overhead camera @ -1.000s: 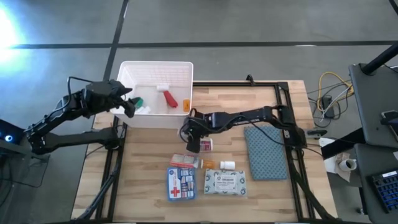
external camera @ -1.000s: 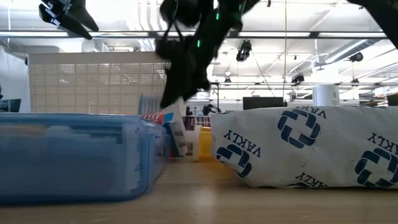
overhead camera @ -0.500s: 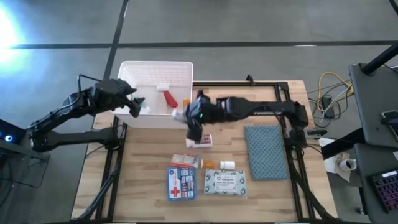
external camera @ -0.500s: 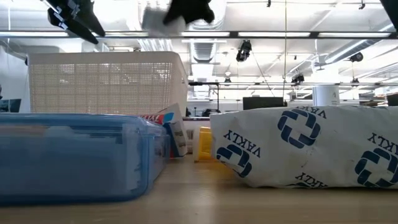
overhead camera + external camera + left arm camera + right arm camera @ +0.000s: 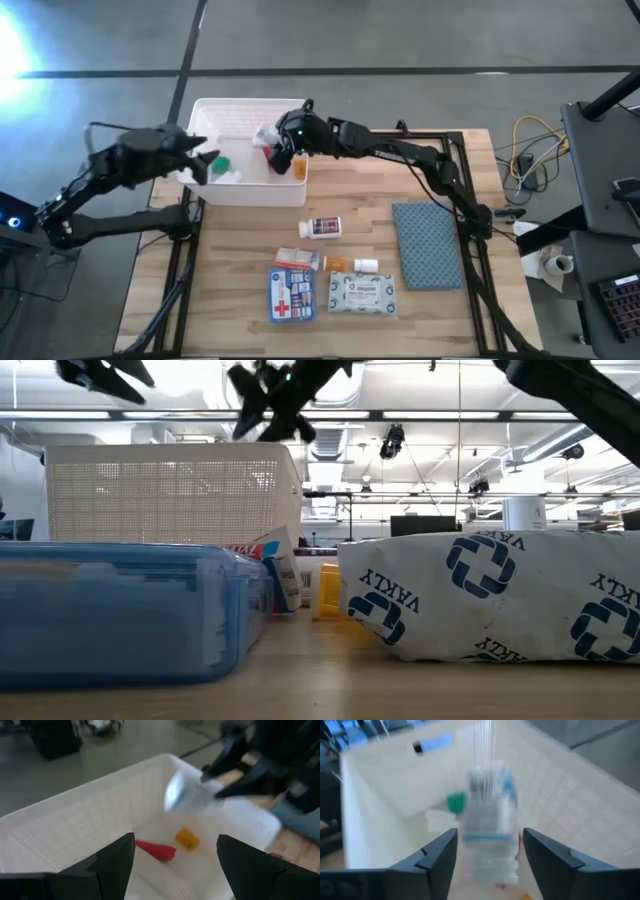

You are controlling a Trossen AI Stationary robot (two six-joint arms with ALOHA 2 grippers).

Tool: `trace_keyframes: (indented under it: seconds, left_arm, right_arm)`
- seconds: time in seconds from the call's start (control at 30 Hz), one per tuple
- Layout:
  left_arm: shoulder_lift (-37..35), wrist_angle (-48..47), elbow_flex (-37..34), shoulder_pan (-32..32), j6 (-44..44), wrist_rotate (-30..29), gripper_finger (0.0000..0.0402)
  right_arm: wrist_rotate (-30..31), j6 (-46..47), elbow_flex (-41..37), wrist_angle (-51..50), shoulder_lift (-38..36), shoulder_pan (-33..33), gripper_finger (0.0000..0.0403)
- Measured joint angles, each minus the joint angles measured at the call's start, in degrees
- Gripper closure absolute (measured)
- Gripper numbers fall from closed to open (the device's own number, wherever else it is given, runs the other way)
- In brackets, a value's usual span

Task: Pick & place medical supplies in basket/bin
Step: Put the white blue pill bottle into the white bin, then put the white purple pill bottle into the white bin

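Bin (image 5: 205, 112) sits directly under your right gripper (image 5: 277, 150), whose spread fingers flank a white bottle (image 5: 489, 820) apparently dropping free inside the near-right rim. Your left gripper (image 5: 205, 163) hovers over the opposite edge, fingers apart, empty. Red tube (image 5: 156, 849) and orange bit (image 5: 186, 838) lie below.

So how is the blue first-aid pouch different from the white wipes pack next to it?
The first-aid pouch is blue with a red cross; the wipes pack is white with dark blue print. The pouch lies lengthwise toward the table's front edge; the wipes pack lies crosswise. Both lie flat on the table, outside the bin.
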Motion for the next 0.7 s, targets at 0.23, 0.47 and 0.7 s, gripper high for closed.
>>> trace_keyframes:
  seconds: [0.23,0.47,0.7]
  left_arm:
    - [-3.34,-0.24,-1.13,0.02,-0.02,-0.39,0.014]
    - [-2.68,0.1,-1.21,0.0,-0.02,-0.27,0.014]
    - [-0.35,0.05,-1.38,0.0,-0.02,-0.28,0.014]
  right_arm:
    - [0.3,-3.86,-0.63,-0.6,-0.9,0.33,0.0122]
    - [0.28,-8.13,-0.31,-7.1,-4.4,1.7,0.009]
    - [0.42,-6.39,-0.41,-29.22,-7.59,4.75,0.0093]
